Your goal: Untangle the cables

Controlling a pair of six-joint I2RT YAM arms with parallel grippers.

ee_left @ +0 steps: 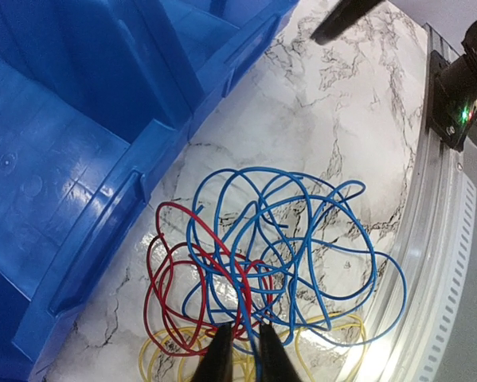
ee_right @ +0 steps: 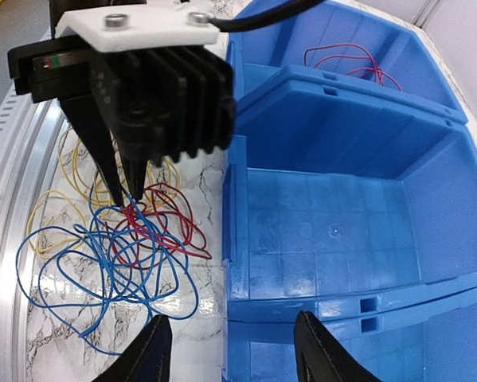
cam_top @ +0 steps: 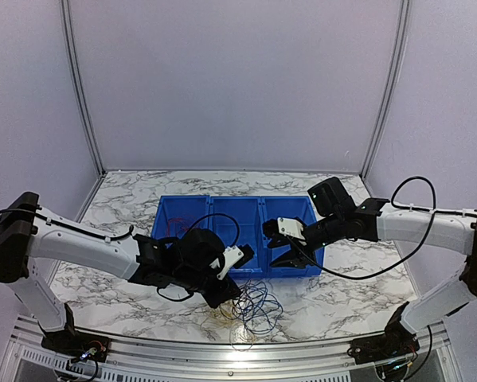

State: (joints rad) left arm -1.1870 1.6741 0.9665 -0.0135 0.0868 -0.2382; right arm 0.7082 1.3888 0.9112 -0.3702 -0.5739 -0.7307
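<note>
Reaching low, left pincer (ee_left: 244, 350) amid cables (ee_left: 286, 247)

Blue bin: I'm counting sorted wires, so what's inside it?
The far compartment of the blue bin holds a red cable; the middle one looks empty. The nearest compartment is mostly out of view.

hidden: cables (cam_top: 254, 306) partly behind left gripper (cam_top: 226, 302) | cut off: yellow loops (ee_left: 162, 358), bottom edge
</note>
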